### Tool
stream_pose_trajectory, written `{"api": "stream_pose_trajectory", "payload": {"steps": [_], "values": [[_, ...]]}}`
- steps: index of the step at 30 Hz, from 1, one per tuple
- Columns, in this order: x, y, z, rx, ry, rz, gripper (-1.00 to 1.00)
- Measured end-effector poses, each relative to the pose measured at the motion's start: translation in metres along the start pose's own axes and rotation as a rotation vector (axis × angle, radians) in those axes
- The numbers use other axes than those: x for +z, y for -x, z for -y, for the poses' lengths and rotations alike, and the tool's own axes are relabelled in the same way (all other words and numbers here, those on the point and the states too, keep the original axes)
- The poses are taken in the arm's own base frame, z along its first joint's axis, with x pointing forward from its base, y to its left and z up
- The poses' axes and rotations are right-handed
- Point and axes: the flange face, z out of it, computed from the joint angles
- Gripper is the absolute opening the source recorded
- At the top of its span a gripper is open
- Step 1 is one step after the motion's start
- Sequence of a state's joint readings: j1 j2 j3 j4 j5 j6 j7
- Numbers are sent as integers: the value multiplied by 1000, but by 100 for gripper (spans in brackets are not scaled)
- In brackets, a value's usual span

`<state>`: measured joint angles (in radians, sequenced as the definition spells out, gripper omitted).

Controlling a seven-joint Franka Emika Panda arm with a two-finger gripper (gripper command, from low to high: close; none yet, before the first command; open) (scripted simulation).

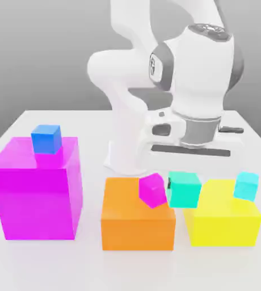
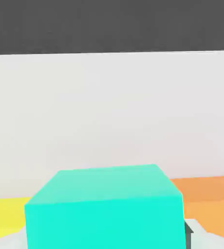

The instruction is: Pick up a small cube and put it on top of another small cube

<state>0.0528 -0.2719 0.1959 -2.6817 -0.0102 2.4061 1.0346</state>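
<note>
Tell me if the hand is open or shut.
Shut: the hand has the small turquoise cube between its fingers in the hand view.

Looks like a bare-bones robotics sim, not a real room tbh: plain white tabletop [image 1: 59, 261], flat grey backdrop [image 1: 47, 51], a white robot arm [image 1: 203, 74] mounted near the table's far edge, and solid-colour blocks [image 1: 137, 227] toward the near edge, all computer-rendered.
</note>
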Motion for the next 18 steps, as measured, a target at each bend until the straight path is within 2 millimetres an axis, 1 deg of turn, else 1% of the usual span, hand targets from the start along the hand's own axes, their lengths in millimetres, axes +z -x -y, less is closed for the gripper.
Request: {"api": "stream_pose_trajectory", "payload": {"steps": [4,8,9,10,14,15,18], "values": [[-17,6,-34,-53,-12,15,-100],[-30,16,-66,-110,-34,38,-100],[-28,18,-71,-121,-39,43,-100],[-21,19,-73,-126,-42,45,-100],[21,21,-74,-131,-43,46,-100],[29,22,-74,-131,-43,46,100],[29,22,-74,-131,-43,46,100]]}}
